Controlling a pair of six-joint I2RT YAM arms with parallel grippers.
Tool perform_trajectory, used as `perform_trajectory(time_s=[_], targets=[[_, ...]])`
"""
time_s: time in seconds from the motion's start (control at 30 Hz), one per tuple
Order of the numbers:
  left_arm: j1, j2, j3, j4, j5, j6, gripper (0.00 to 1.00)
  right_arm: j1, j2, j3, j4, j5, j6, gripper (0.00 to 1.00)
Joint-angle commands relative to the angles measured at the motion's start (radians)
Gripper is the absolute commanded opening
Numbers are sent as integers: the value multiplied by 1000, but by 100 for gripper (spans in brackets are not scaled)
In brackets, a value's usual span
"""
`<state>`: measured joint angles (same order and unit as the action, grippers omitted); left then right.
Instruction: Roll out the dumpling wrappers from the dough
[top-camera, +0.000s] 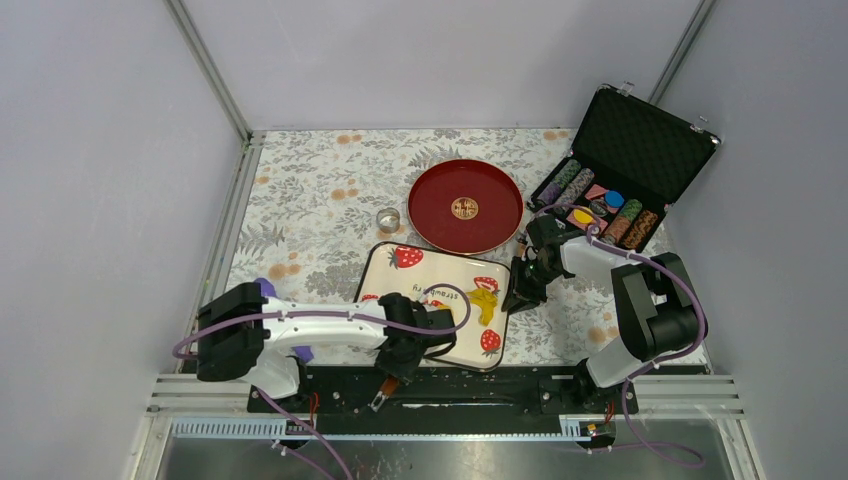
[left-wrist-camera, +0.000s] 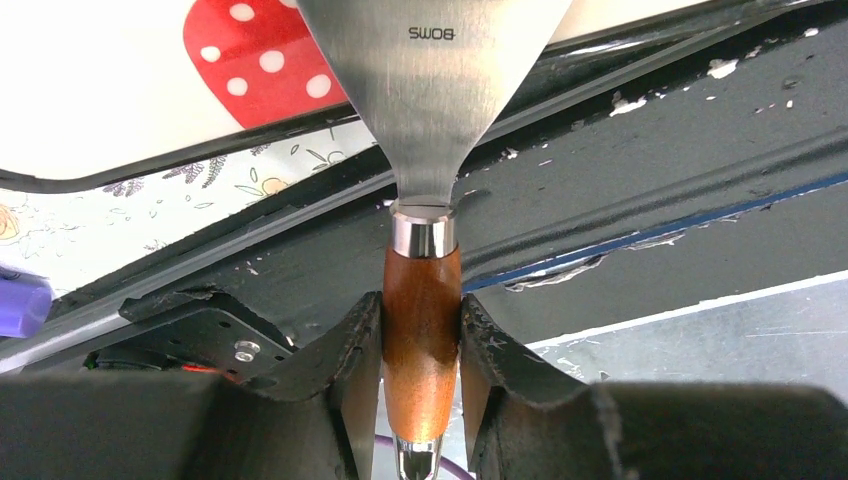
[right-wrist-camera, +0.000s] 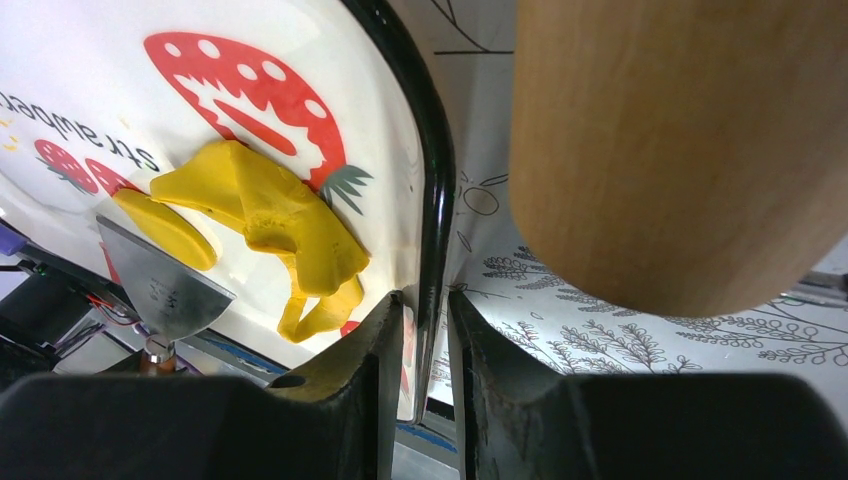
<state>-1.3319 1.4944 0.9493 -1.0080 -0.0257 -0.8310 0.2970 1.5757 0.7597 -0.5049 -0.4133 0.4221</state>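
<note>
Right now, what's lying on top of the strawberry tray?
Ragged yellow dough and a smaller yellow piece, with the scraper blade beside it. From above, the left arm hides part of the tray.

The left arm (top-camera: 300, 335) has a smooth white link between chunky black joint blocks. The right arm (top-camera: 650, 305) is built alike, with black housings and pale grey-white sections. A thin purple cable (top-camera: 320, 316) runs along each arm. The left gripper (left-wrist-camera: 421, 320) and right gripper (right-wrist-camera: 427, 310) carry matt black fingers (left-wrist-camera: 345, 360) with rough inner faces. A small silver screw (left-wrist-camera: 245, 350) sits in a black bracket.
</note>
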Motion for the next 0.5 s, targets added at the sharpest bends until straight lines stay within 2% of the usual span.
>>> perform_trajectory(time_s=[0.0, 0.47], targets=[[-1, 13, 58, -47, 20, 25, 0, -6, 7, -10, -14, 5, -20, 29], [41, 87, 110, -30, 95, 101, 0, -6, 12, -18, -6, -7, -23, 29]])
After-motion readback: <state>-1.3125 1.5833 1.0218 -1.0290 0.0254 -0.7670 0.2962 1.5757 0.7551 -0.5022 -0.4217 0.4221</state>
